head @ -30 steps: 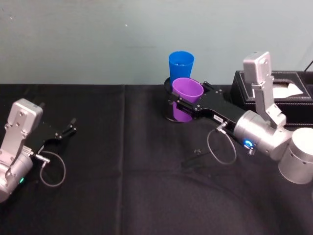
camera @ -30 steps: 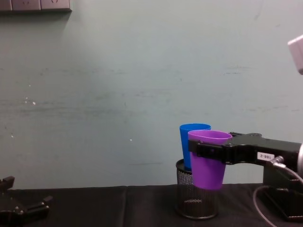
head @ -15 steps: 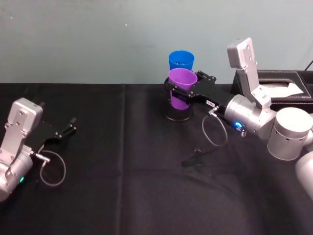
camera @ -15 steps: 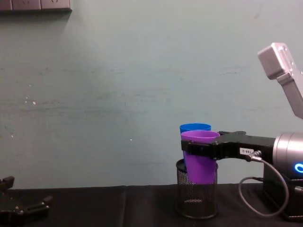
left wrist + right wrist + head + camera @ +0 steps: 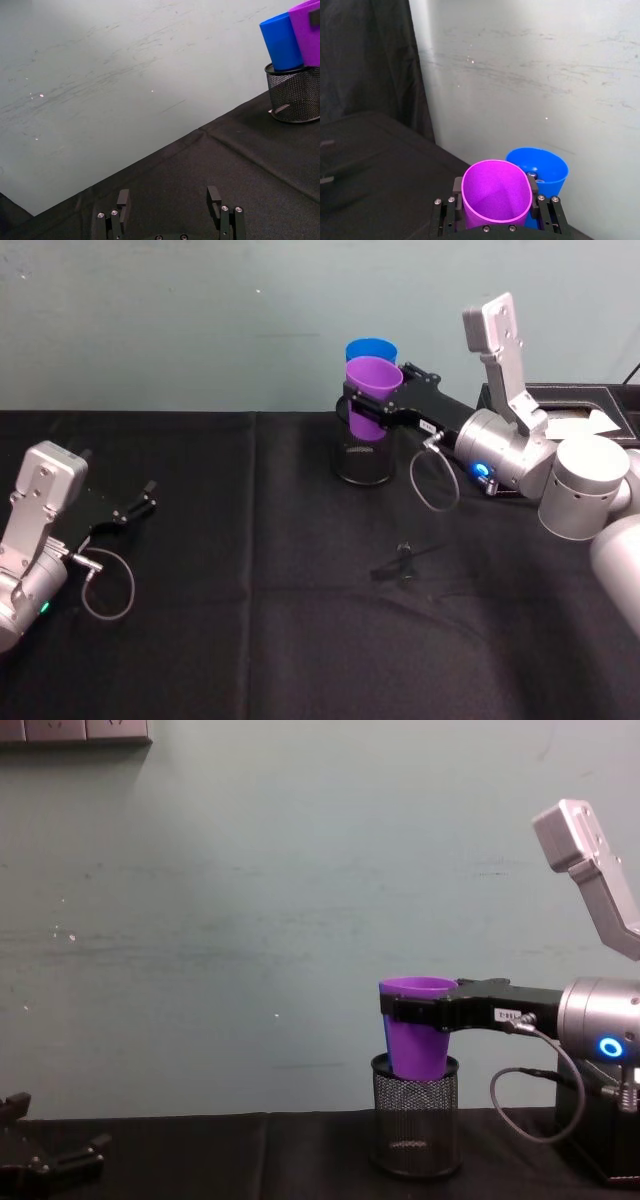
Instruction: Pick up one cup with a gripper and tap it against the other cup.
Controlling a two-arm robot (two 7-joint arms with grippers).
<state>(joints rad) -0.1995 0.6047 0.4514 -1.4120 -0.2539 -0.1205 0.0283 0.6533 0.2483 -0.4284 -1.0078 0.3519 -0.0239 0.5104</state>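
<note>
Black-clothed bench in front of a pale green wall. Toward 1 o'clock of the bench's centre stands a black mesh holder, and the blue cup sits upright in it.

The right arm reaches in from 3 o'clock. Its right end effector is clamped on the purple cup, one flat black finger on each side just under the rim. The cup is held upright and off the bench. The blue cup is directly at its 12 o'clock, against the wall side. From the chest camera the purple cup covers nearly all of the blue one, and its base seems to dip just inside the holder's rim. From the right wrist camera the two rims look pressed together or very nearly so; actual contact cannot be confirmed.

The left end effector hangs idle above the bench at 9 o'clock, fingers spread apart and holding nothing, well apart from the cups.

Progress, as a judgement: the pick-up is done, and the tap is either happening or only a slight push toward 12 o'clock away. What remains is confirming the touch.

Writing: a small white label on the right end effector carries dark characters too small to read. Both cups are plain, with no brand. A blue ring light glows on the silver arm. A black tissue box sits at 3 o'clock of the holder, with no text legible.
</note>
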